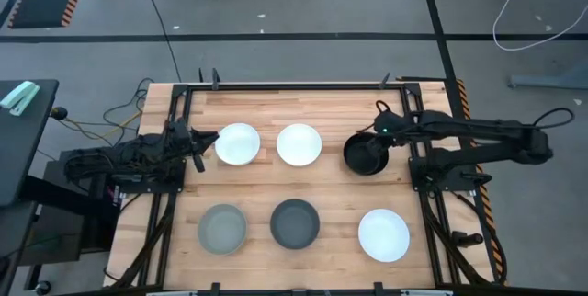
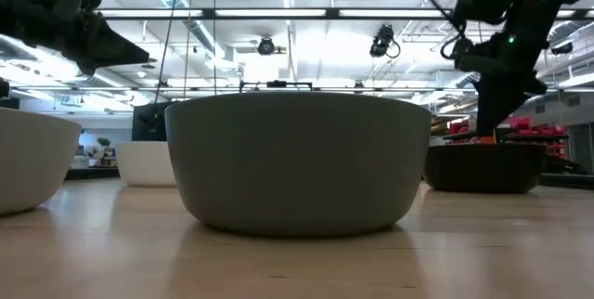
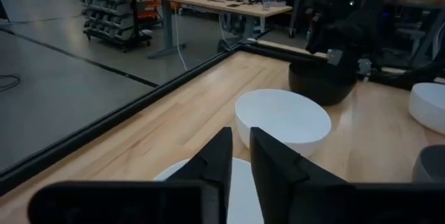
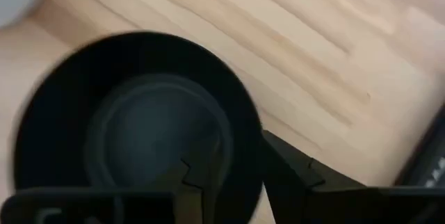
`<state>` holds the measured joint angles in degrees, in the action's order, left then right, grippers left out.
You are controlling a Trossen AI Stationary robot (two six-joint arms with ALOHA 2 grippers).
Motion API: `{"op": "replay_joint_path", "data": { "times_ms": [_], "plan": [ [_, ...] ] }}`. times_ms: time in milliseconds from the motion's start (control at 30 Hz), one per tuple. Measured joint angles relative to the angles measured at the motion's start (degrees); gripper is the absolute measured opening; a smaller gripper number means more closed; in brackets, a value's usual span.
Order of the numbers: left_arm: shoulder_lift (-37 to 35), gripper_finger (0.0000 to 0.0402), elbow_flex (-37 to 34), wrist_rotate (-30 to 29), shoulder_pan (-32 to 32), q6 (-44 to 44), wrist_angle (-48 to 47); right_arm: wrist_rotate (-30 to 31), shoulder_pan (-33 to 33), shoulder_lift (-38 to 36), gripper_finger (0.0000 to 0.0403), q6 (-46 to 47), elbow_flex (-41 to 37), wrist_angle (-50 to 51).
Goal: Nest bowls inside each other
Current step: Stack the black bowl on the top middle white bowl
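right pincer [image 4: 240, 175] straddles black bowl [image 4: 132, 126] rim, narrow, grip unconfirmed | left pincer [image 3: 236, 156] nearly shut above white bowl [image 3: 229, 189] | risk: thin rim slips, bowl tips

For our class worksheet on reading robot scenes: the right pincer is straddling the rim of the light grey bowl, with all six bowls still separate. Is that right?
Not quite. The high view shows the right pincer at the rim of the black bowl; the right wrist view shows its fingers either side of that rim. The light grey bowl sits untouched. All six bowls are still separate.

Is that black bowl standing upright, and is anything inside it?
Upright and empty: the black bowl sits flat on the table, and the right wrist view shows its bare bottom, with the right gripper straddling its rim.
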<state>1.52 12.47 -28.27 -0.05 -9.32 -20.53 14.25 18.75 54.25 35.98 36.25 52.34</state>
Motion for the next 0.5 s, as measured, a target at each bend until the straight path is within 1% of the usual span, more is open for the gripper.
{"op": "replay_joint_path", "data": {
  "times_ms": [167, 367, 500],
  "plan": [
    [0.0, 0.0077, 0.0, 0.0, 0.0, -0.7, 0.1, -1.9, 4.6, 3.0, 0.0111, -2.0, 0.0, 1.9],
    [0.0, 0.0087, 0.0, 0.0, 0.0, -5.4, -0.4, -4.2, 7.0, 5.2, 0.011, -5.7, 0.0, 1.9],
    [0.0, 0.0091, 0.0, 0.0, 0.0, -5.8, -0.4, -4.9, 7.8, 6.2, 0.011, -6.2, 0.0, 1.9]
  ]
}}
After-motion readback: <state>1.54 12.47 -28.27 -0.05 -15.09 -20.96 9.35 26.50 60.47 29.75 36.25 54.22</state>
